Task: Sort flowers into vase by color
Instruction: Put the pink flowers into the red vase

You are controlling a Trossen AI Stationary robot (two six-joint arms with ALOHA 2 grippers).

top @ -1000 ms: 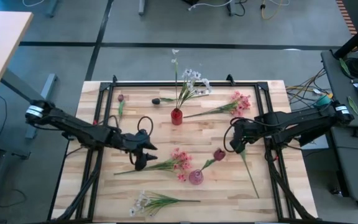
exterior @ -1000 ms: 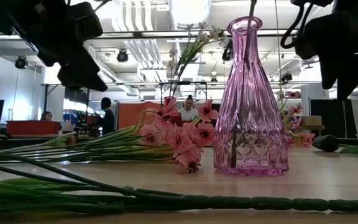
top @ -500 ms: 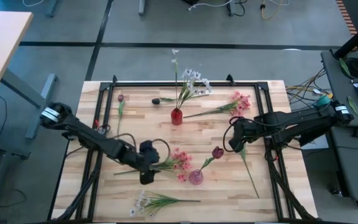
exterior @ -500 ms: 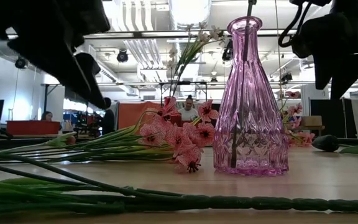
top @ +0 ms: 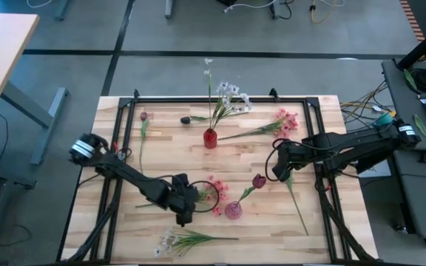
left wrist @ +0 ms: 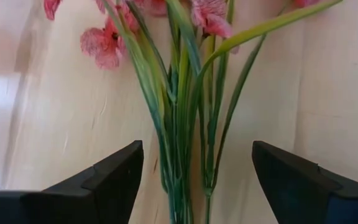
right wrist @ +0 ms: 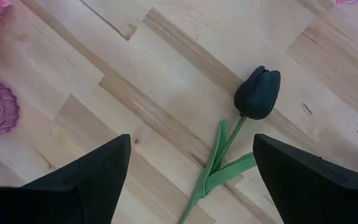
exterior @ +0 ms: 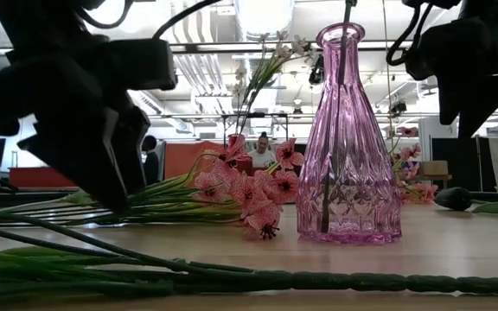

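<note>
A pink flower (top: 211, 192) lies on the boards just left of the pink glass vase (top: 233, 211). My left gripper (top: 186, 208) is low over its green stems, open. In the left wrist view its fingers (left wrist: 114, 171) stand on either side of the stem bundle (left wrist: 182, 124) without touching it. A dark red tulip bud (top: 259, 181) leans out over the table, and its stem runs toward the pink vase (exterior: 348, 147), which holds one stem. My right gripper (top: 278, 171) hovers right of that bud, open, with a dark tulip bud (right wrist: 257, 93) ahead of it.
A small red vase (top: 210, 138) at the far middle holds white sprays (top: 228, 96). Another pink flower (top: 281, 123) lies far right and a white spray (top: 180, 240) near the near edge. A tulip (top: 143, 122) lies far left, and a long green stem (top: 297, 205) lies under the right arm.
My left gripper has moved toward the table's right and near edges and come down over the pink flower's stems. It looms much larger and lower in the low view. The flowers and vases have stayed where they were.
</note>
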